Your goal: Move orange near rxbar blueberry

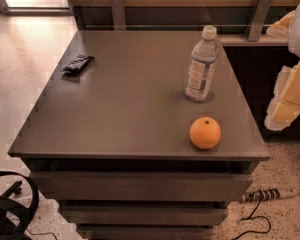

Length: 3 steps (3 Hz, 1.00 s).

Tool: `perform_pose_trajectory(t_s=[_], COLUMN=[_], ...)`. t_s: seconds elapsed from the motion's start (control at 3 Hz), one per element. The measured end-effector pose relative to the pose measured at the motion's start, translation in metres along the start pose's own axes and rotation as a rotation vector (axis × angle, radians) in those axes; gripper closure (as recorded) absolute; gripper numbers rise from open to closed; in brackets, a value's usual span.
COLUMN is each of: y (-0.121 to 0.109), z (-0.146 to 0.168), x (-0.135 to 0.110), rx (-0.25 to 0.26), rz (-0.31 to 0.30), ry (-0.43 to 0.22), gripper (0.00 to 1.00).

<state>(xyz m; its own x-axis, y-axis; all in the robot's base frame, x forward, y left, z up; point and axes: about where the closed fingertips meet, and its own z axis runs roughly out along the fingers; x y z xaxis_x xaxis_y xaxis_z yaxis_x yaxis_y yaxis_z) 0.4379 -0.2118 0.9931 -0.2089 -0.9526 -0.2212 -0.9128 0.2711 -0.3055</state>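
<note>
A dark grey table [115, 114] is seen from above. The orange [205, 133] is found on the table, close to the front edge and toward the right side of the view. It is round and bright, and a small dark dot is seen on its top. It is touched only by the table.

The rxbar blueberry [78, 64] is found at the far left side of the table, close to the left edge. It is small, flat, dark and crinkled. The orange and the rxbar blueberry are set well apart, with a wide stretch of table top between them.

A clear water bottle [201, 65] with a white cap is stood upright behind the orange, on the right half of the table. It is near the orange but is not touched by it.

The pincer [289, 101] is seen at the right edge of the view, out past the right side of the table. It is pale yellow and white. It is held apart from the orange and from the water bottle. It is released.

A speckled floor [20, 74] is seen around the table. A striped cord [267, 194] is laid on the floor at the front right. A black curved thing [12, 204] is seen at the bottom left, and what it is cannot be told.
</note>
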Motion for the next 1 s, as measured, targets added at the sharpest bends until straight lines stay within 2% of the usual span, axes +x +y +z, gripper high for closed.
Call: perform_pose_trajectory(t_s=[0.33, 0.67, 1.0], y=[0.0, 0.005, 0.018], z=[0.0, 0.011, 0.034], x=[0.0, 0.007, 0.025], rx=[0.001, -0.027, -0.057], rz=[0.0, 0.012, 0.029], ry=[-0.002, -0.072, -0.219], gripper=[0.0, 0.0, 0.0])
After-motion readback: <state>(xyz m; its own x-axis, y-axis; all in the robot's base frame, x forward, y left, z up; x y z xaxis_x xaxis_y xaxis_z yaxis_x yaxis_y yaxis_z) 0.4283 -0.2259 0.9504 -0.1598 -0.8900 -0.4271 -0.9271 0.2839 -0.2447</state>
